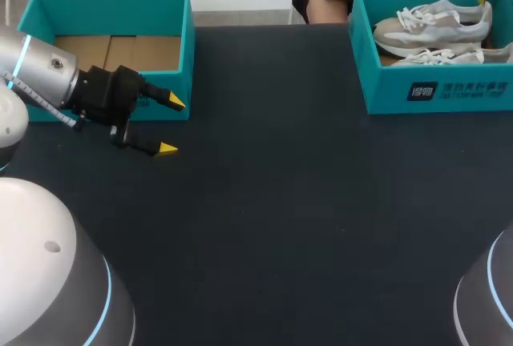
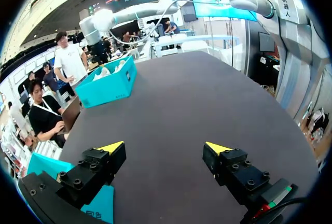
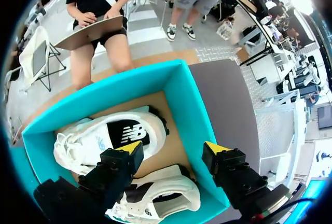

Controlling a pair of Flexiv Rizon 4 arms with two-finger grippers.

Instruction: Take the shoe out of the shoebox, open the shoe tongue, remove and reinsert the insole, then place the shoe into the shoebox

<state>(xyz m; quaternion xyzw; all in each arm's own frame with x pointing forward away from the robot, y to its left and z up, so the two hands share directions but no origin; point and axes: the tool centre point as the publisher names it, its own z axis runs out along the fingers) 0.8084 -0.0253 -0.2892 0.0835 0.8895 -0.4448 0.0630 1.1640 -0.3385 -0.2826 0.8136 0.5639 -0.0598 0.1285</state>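
Twice noted spread, empty jaws: left gripper point(image 1: 171, 126) beside a teal box point(image 1: 112, 11), right gripper point(image 3: 174, 147) above the shoebox point(image 3: 189, 99). Found shoes point(image 3: 88, 146) white and grey, white-laced, lying sideways, one dark-logoed.

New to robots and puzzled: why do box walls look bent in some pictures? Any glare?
Head view: the right-hand shoebox has straight, evenly lit walls. Right wrist view: the fisheye bows those walls. Left wrist view: the table edge curves; a pale sheen lies on its far part.
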